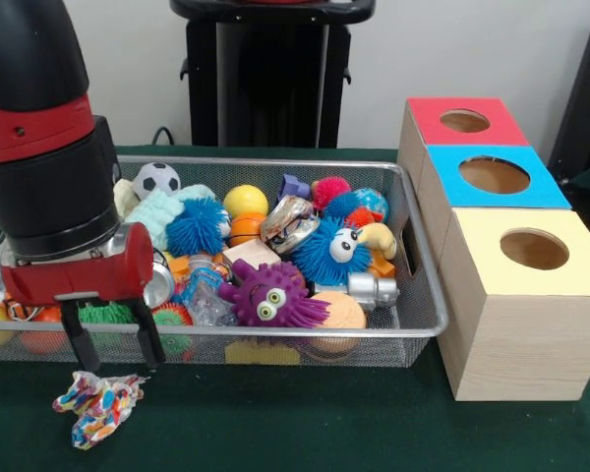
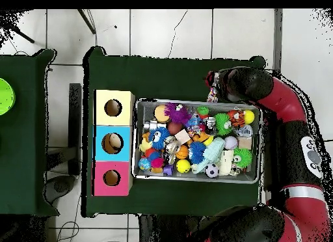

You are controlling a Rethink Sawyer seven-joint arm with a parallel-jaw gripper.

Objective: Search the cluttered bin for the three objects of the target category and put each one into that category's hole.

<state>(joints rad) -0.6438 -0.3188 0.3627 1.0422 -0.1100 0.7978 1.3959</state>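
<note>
Crinkled multicoloured wrapper [image 1: 96,405] lies on the green cloth [image 1: 305,423] in front of the bin [image 1: 413,295], outside it. One gripper [image 1: 113,354] hangs just above it, its two black fingers [image 1: 79,346] spread apart and holding nothing. Wire mesh forms the bin, heaped with toys: one purple spiky monster [image 1: 267,293], two blue furry balls [image 1: 197,226], one soccer ball [image 1: 156,179]. Three wooden boxes [image 1: 516,295] stand beside it, topped yellow, blue and red, each with one round hole.

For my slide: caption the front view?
Open gripper above a crumpled wrapper outside the toy bin, beside three boxes.
</note>
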